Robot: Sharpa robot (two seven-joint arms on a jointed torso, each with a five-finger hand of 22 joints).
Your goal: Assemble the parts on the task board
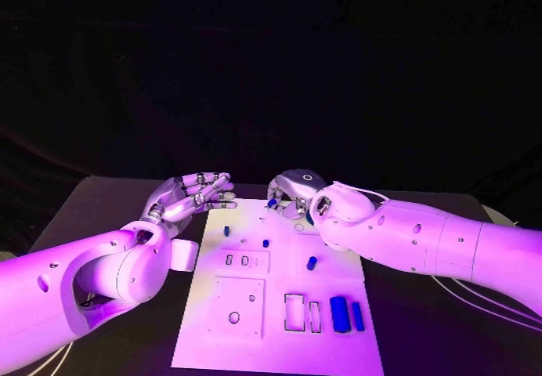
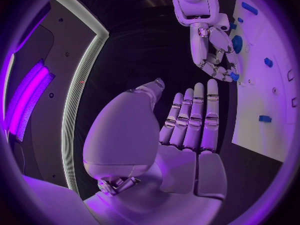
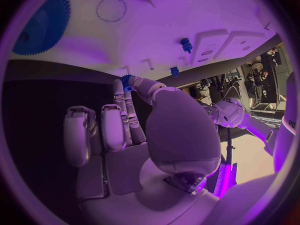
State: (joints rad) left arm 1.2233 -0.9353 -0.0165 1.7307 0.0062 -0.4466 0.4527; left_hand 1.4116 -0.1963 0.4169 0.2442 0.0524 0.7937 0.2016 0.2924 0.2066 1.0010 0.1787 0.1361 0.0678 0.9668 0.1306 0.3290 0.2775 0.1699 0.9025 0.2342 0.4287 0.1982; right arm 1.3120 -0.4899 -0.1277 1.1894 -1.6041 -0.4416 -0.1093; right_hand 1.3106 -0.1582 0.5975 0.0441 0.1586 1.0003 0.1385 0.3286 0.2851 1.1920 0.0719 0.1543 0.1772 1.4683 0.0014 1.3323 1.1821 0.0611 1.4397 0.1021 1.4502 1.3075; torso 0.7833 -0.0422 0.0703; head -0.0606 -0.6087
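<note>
The white task board (image 1: 276, 329) lies in the middle of the black table. At its far edge my right hand (image 1: 297, 196) pinches a small blue part (image 1: 272, 202) between thumb and fingertip; the right wrist view shows this part (image 3: 127, 81) at the fingertips just above the board (image 3: 187, 15), near a blue gear (image 3: 40, 27). My left hand (image 1: 192, 200) hovers at the board's far left corner with straight fingers (image 2: 194, 115), holding nothing. Blue pegs (image 1: 226, 231) (image 1: 312, 263) stand on the board, and two blue blocks (image 1: 339, 313) lie near its front right.
Raised white plates with slots (image 1: 240, 260) and a hole (image 1: 234, 317) sit on the board's left half, and rectangular cut-outs (image 1: 294, 312) lie beside the blocks. Bare black table (image 1: 113, 211) runs to the left of the board. White cables (image 1: 480, 309) lie at the right.
</note>
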